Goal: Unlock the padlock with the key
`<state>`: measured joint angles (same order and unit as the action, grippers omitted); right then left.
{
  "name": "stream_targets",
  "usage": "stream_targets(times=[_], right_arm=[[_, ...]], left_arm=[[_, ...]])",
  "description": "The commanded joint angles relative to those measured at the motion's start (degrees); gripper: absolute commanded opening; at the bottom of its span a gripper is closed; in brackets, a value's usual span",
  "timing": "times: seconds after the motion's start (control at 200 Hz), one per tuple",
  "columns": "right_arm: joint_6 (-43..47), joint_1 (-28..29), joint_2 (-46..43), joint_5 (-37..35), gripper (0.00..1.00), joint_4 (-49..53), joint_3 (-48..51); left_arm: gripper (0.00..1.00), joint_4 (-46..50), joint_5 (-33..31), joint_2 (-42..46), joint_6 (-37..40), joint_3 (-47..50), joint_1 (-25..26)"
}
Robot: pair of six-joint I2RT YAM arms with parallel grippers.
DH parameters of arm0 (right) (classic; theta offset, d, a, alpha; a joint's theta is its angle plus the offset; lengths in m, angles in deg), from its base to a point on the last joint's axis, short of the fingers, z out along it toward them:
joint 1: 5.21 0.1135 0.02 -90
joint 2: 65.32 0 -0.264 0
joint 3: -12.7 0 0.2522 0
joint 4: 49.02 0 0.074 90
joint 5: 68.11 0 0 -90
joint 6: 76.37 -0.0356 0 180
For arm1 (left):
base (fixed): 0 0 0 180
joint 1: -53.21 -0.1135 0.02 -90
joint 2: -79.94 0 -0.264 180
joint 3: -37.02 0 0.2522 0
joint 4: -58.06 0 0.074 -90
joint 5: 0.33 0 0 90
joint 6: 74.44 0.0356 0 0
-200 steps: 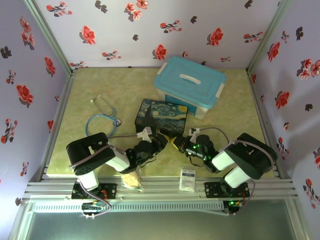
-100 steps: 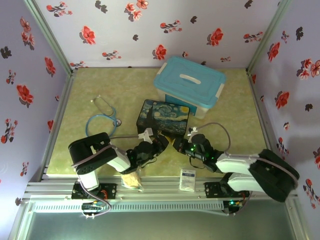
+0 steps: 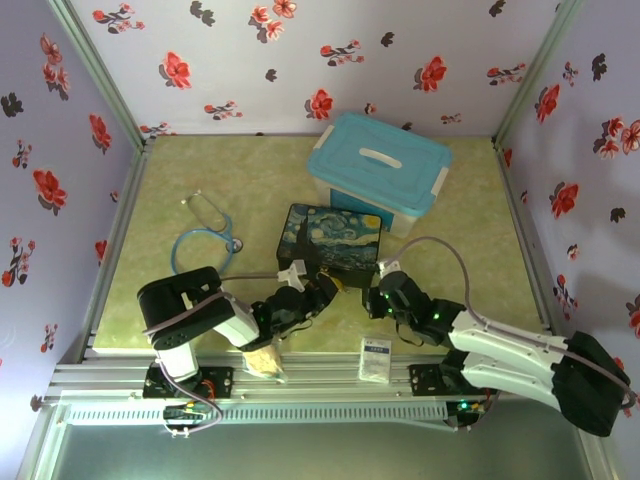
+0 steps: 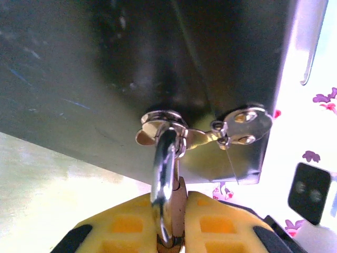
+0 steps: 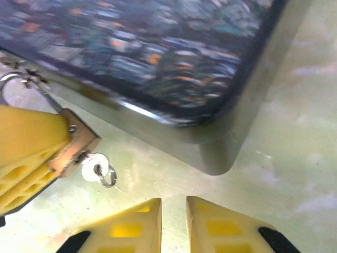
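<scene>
- To do this step well, I judge that my right gripper (image 5: 173, 222) should pinch the key (image 5: 98, 171) squarely by its head, then turn it gently.
- The right gripper is empty, its jaws slightly parted.
- My left gripper (image 4: 176, 233) is clenched on the padlock (image 4: 179, 196). The shackle hangs through the clasp (image 4: 231, 124) of the painted box (image 5: 158, 47).
- The key sticks out of the padlock's base, near the right gripper, up and to the left in its wrist view.

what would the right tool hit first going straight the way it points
Probably the near corner of the painted box, ahead of the right tool; the key hangs off to one side. Depth is unclear.
</scene>
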<state>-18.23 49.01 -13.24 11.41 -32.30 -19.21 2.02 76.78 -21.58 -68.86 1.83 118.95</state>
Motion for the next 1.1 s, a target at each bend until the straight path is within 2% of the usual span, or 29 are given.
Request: stream_targets(times=[0.0,0.05,0.145,0.265,0.365,0.52,0.855,1.095], right_arm=[[11.3,9.9,-5.3,-14.8,0.26,-3.3,2.3],[15.5,12.8,-6.4,-17.4,0.30,-6.5,4.0],[20.3,13.3,-6.1,-14.9,0.36,-8.7,5.0],[27.1,15.5,-4.3,-18.9,0.35,-13.2,6.7],[34.7,19.1,-1.5,-21.9,0.37,-22.9,9.7],[39.0,19.4,5.5,-20.4,0.38,-26.3,8.7],[49.9,20.2,18.4,-25.4,0.37,-38.0,6.9],[52.8,20.2,24.6,-26.8,0.34,-43.6,5.6]], left_arm=[[0.00,-3.6,-1.3,-0.4,-0.4,0.5,-0.1],[0.00,-4.0,-1.5,-1.1,-1.0,0.8,-0.1],[0.00,-4.0,-1.6,-1.5,-0.9,1.0,-0.1],[0.00,-3.8,-1.4,-1.2,-1.1,1.0,-0.1],[0.00,-3.6,-1.2,-1.0,-1.6,1.7,-0.1],[0.00,-3.8,-0.9,-0.7,-2.3,2.9,0.2],[0.00,-3.8,0.1,1.4,-1.4,2.3,0.9],[0.00,-3.9,0.1,1.6,-0.9,1.3,2.0]])
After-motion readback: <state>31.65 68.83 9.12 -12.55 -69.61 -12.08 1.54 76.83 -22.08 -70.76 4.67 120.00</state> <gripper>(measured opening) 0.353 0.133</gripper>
